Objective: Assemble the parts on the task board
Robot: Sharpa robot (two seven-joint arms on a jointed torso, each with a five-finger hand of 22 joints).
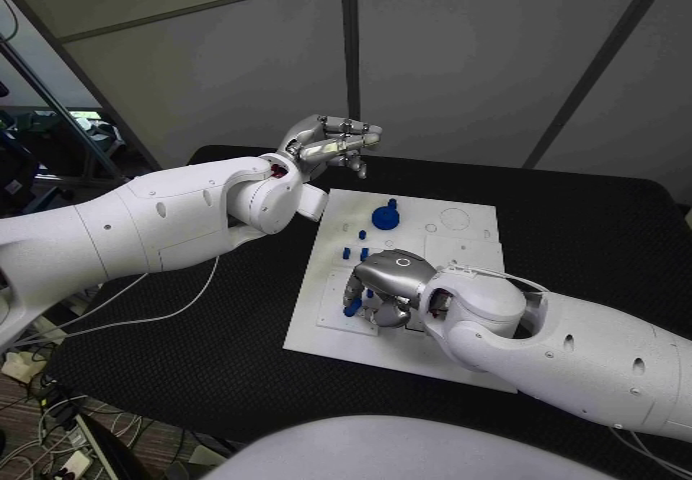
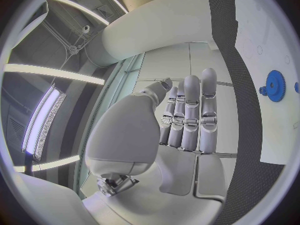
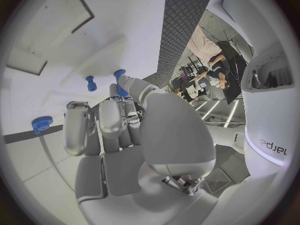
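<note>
Right hand (image 1: 387, 292) rested at the white board's (image 1: 462, 240) 7 o'clock, fingers pinching a small blue peg (image 3: 120, 81). Left hand (image 1: 329, 140) hovered at 11 o'clock, fingers together, empty. Advice: keep the peg upright over its hole (blue gear (image 1: 385, 214) sat near the far edge, left of centre).

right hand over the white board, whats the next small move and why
Probably open the right hand slightly, releasing the small blue peg it seems to pinch at its fingertips, over the white task board. The left hand hangs open, off the board.

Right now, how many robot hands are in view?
2. The left hand hangs empty beyond the task board's far left corner; the right hand is low over its near part, fingers by a small blue part.
</note>
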